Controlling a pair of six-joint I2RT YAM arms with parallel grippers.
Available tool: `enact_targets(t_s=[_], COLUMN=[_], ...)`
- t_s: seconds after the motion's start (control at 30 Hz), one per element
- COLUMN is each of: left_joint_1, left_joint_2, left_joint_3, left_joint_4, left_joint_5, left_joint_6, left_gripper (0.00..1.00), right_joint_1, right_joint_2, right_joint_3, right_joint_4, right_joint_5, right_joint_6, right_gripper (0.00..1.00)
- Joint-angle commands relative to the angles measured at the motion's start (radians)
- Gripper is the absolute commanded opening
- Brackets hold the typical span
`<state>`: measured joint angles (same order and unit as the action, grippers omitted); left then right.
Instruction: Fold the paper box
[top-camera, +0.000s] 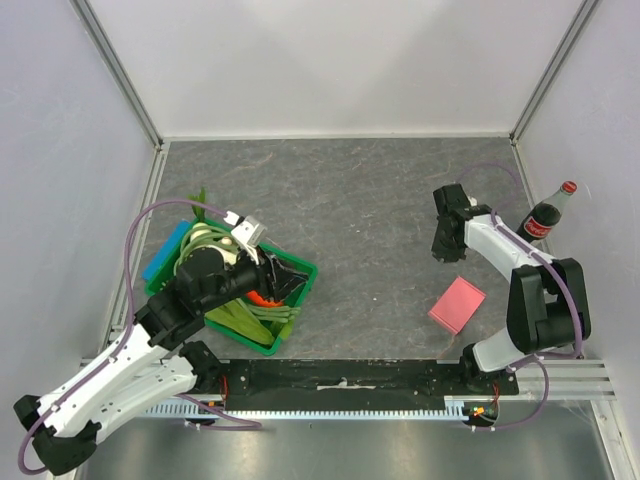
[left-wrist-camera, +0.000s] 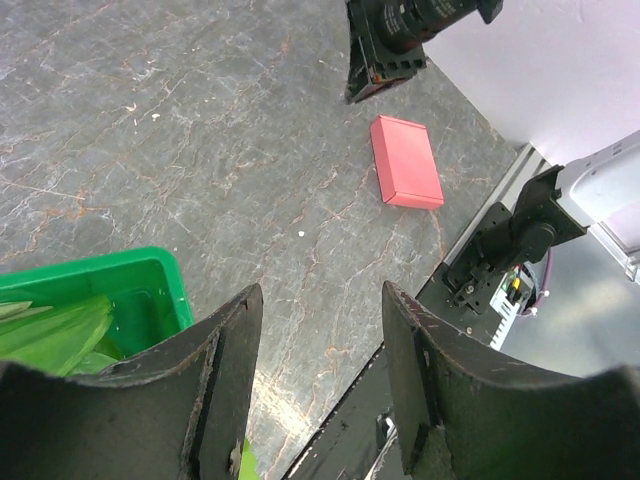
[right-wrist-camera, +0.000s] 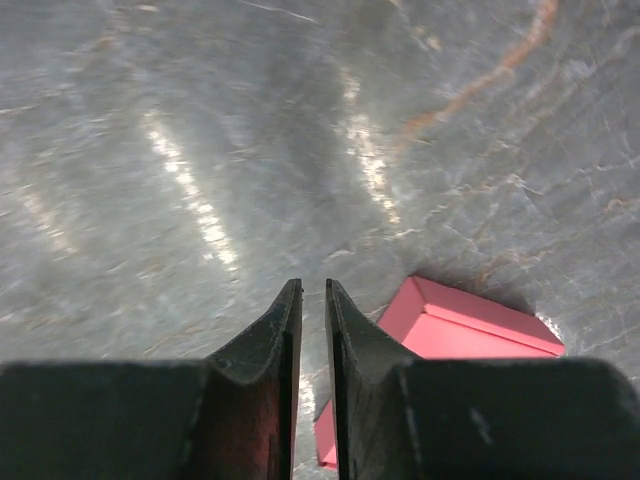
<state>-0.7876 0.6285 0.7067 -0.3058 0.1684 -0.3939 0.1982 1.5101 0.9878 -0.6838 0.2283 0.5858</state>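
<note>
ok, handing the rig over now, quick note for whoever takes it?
Left fingers: open, empty, over the crate.
Right fingers: nearly shut, empty, above the table beside the box.
Box: pink, lying flat near the right arm's base; nothing is touching it.
Done: box looks folded shut.
Left: probably only a check of the flaps, which are not visible here.
</note>
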Motion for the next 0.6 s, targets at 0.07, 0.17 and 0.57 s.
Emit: enact_targets(t_s=[0.07,0.17,0.57], left_joint_1=[-0.001,0.001,0.001], left_joint_2=[-0.024,-0.026,-0.03], left_joint_3=[0.04,0.04,0.04], left_joint_4=[0.002,0.002,0.004], left_joint_5=[0.013,0.013,0.026], left_joint_6=[0.038,0.043,0.047], left_gripper=[0.58,0.58,0.58], right_joint_1=[-0.094,-0.138,-0.261], right_joint_2=[0.012,0.004,-0.093], right_joint_3=[-0.099,-0.145,-0.244], right_joint_4=[0.024,0.036,-0.049], right_joint_5=[0.039,0.002,-0.018], right_joint_6=[0.091,0.106,0.201], right_gripper=[0.2,0.2,0.21])
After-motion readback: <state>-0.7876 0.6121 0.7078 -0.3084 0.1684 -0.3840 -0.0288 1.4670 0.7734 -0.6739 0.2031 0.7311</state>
